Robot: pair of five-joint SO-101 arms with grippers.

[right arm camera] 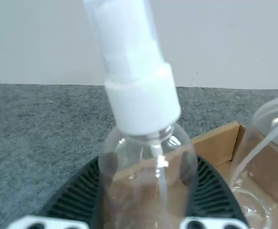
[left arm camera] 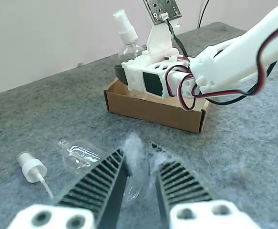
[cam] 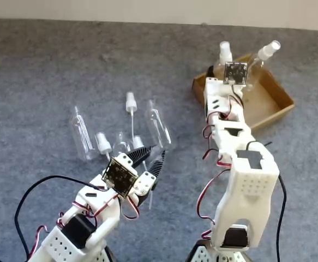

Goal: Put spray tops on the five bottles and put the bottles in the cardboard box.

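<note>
My right gripper (right arm camera: 148,183) is shut on a clear bottle (right arm camera: 146,157) that carries a white spray top (right arm camera: 139,90), held over the cardboard box (right arm camera: 220,138). A second capped bottle (cam: 263,57) leans in the box (cam: 279,103). My left gripper (left arm camera: 139,155) hangs low over the carpet with its fingers shut and a blurred clear bottle (left arm camera: 135,171) beyond them. Another bare bottle (left arm camera: 79,155) and a loose spray top (left arm camera: 31,168) lie beside it. In the high view, bare bottles (cam: 82,132) (cam: 159,126) and loose spray tops (cam: 130,102) (cam: 102,143) lie ahead of the left gripper (cam: 150,159).
Grey carpet covers the table. The right arm (cam: 240,164) stretches from the near edge to the box at the back right. Black cables loop near both arm bases. Open carpet lies at the far left and between the arms.
</note>
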